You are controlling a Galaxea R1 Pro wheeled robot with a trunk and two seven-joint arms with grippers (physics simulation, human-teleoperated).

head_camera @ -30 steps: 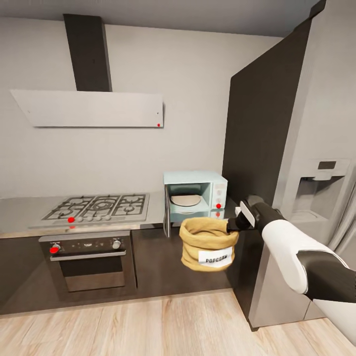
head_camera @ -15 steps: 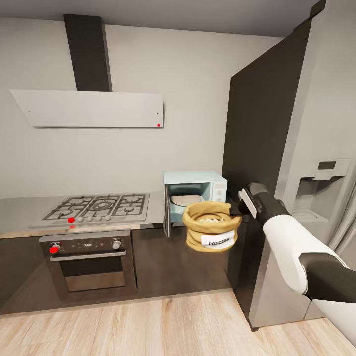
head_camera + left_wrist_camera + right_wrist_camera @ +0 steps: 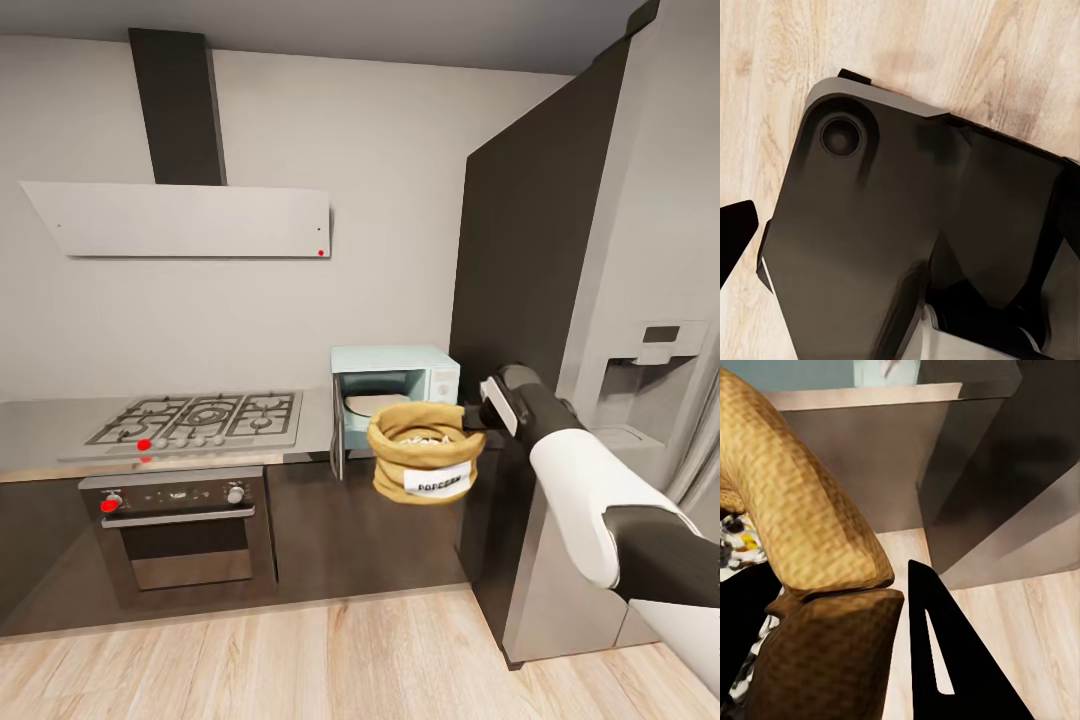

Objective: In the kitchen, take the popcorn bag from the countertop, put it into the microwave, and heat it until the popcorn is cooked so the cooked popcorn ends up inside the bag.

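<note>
Kitchen wall ahead, microwave point(image 3: 395, 397) door open on the countertop point(image 3: 60, 425). My right gripper point(image 3: 474, 419) pinches the popcorn bag point(image 3: 424, 453) rim, hanging just before the opening; a shallow grip could let it drop.

White rounded forearm shell point(image 3: 575, 490), dark grey upper-arm segment point(image 3: 665, 565), black wrist with white plate, black base point(image 3: 892, 255).

Right arm: extended forward, raised; right gripper point(image 3: 470, 414) fingers point(image 3: 945, 660) clamped on popcorn bag point(image 3: 422, 452) rim.
</note>
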